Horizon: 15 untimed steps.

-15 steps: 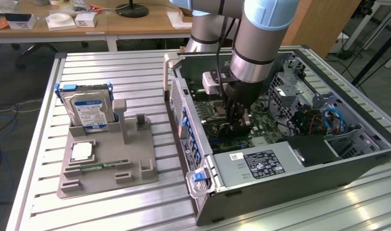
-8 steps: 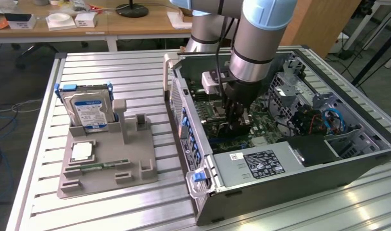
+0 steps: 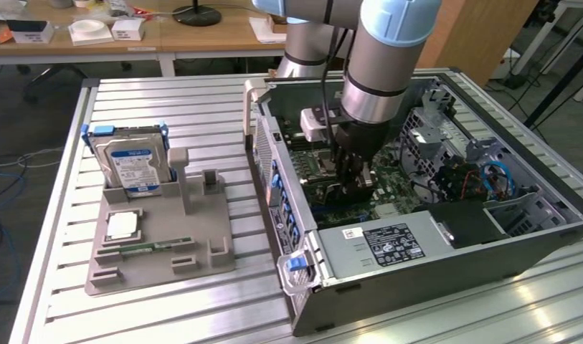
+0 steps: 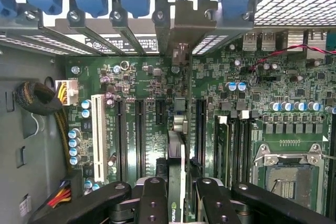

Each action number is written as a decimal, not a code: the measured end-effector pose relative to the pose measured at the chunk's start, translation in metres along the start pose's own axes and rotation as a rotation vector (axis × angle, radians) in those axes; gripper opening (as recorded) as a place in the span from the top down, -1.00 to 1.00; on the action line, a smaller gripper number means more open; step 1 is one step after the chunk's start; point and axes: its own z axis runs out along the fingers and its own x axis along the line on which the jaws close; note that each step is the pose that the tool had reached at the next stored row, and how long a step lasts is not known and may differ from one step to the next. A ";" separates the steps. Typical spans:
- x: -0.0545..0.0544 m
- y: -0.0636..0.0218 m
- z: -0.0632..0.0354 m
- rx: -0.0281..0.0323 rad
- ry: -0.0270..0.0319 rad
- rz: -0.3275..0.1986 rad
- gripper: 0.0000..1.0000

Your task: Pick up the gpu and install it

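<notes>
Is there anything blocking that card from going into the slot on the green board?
Nothing visible does. The gripper holds the gpu edge-on, directly over a motherboard slot, its bracket end toward the rear slot opening. Neighbouring slots stand empty beside it. Whether it is already seated cannot be told.

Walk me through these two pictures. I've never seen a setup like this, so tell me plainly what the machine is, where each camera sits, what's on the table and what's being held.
The machine is a robot arm reaching down into an open computer case that lies on its side on a slatted metal table.

One picture comes from a camera standing off the arm, looking over the whole table. The other comes from a camera on the arm's wrist, looking straight at the motherboard inside the case.

Toward the exterior view's left, a grey holder carries a silver hard drive with blue rails and a narrow green memory stick.

The gripper has its black jaws closed on the gpu, a thin card seen edge-on, held over the long slots of the motherboard.
</notes>
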 end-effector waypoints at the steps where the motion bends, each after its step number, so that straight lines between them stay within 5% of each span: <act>1: 0.000 0.0001 0.0003 0.0002 -0.0007 0.000 0.48; 15: -0.001 0.0006 -0.0024 0.0005 -0.0014 0.000 0.48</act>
